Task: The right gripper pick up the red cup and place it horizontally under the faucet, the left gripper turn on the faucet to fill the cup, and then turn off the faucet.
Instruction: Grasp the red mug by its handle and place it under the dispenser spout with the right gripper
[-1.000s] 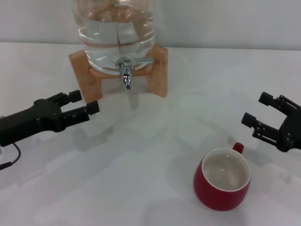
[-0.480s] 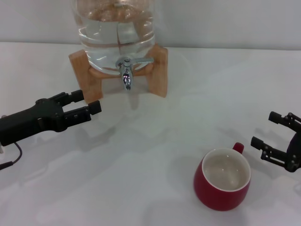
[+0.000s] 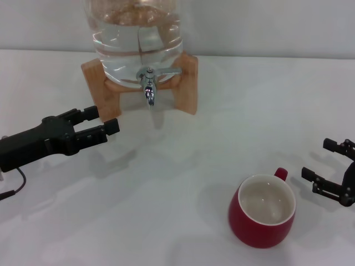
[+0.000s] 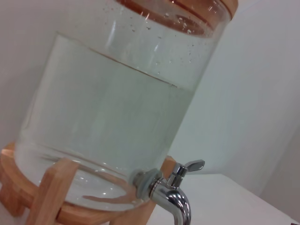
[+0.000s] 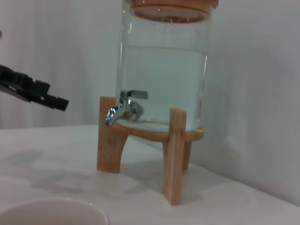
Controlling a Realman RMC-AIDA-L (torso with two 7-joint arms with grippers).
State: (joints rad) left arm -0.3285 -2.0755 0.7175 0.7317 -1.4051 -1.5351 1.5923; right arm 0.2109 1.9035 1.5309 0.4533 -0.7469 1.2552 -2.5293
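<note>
The red cup point(image 3: 262, 218) stands upright on the white table at the near right, its off-white inside showing and its small handle turned to the far right. My right gripper point(image 3: 317, 159) hangs open just right of the cup's handle, holding nothing. The cup's pale rim point(image 5: 51, 213) shows at the edge of the right wrist view. The chrome faucet point(image 3: 150, 86) juts from the clear water jar point(image 3: 136, 33) at the back, its lever pointing right. My left gripper point(image 3: 104, 119) is open, apart from the faucet, to its left and nearer. The left wrist view shows the faucet point(image 4: 171, 197) close up.
The jar sits on a wooden stand point(image 3: 188, 83) with legs either side of the spout. A thin black cable point(image 3: 14, 185) trails from the left arm at the table's left edge. In the right wrist view the left gripper point(image 5: 35, 89) appears left of the faucet point(image 5: 123, 107).
My right gripper has dropped down and toward the near right, ending low beside the cup's handle. The left gripper and the cup have hardly moved.
</note>
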